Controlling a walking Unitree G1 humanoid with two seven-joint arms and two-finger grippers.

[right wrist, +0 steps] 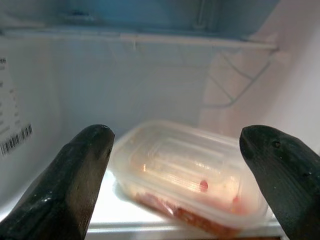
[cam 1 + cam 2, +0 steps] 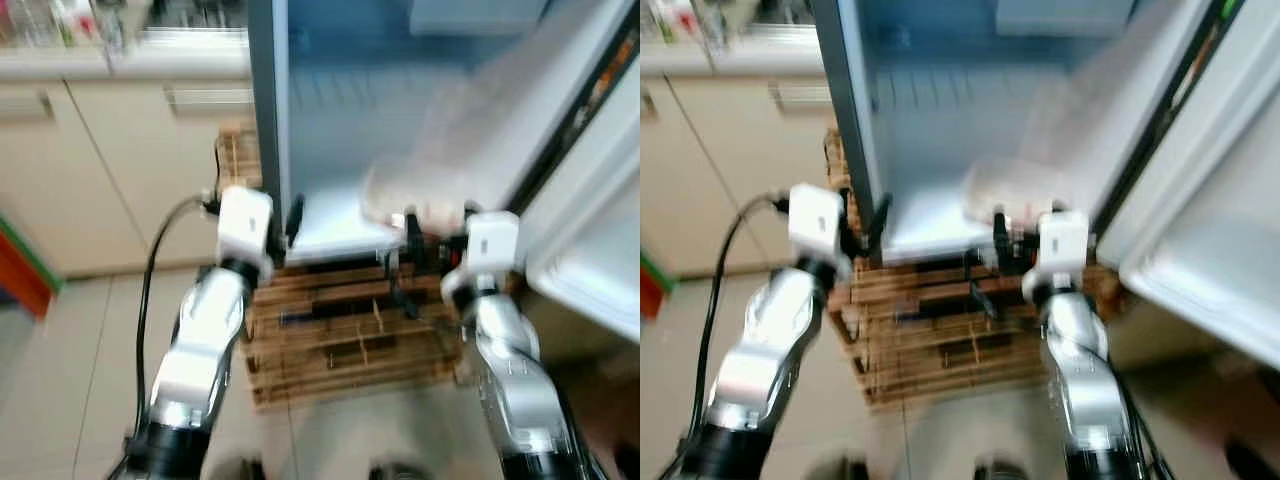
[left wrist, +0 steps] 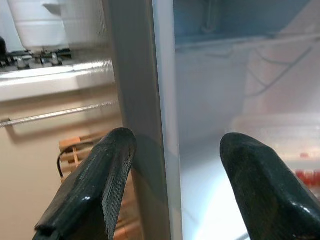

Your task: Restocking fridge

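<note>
Both my silver arms reach forward toward the open white fridge [image 2: 420,110]. My right tool [image 1: 175,165] is released, fingers spread wide, just before the clear lidded plastic food container [image 1: 190,175] lying on the fridge's bottom shelf; its reddish contents are hard to make out. My left tool [image 3: 175,175] is also released, straddling the fridge's grey side wall [image 3: 137,100]. Below both tools sits a blurred slatted wooden pallet [image 2: 340,340].
</note>
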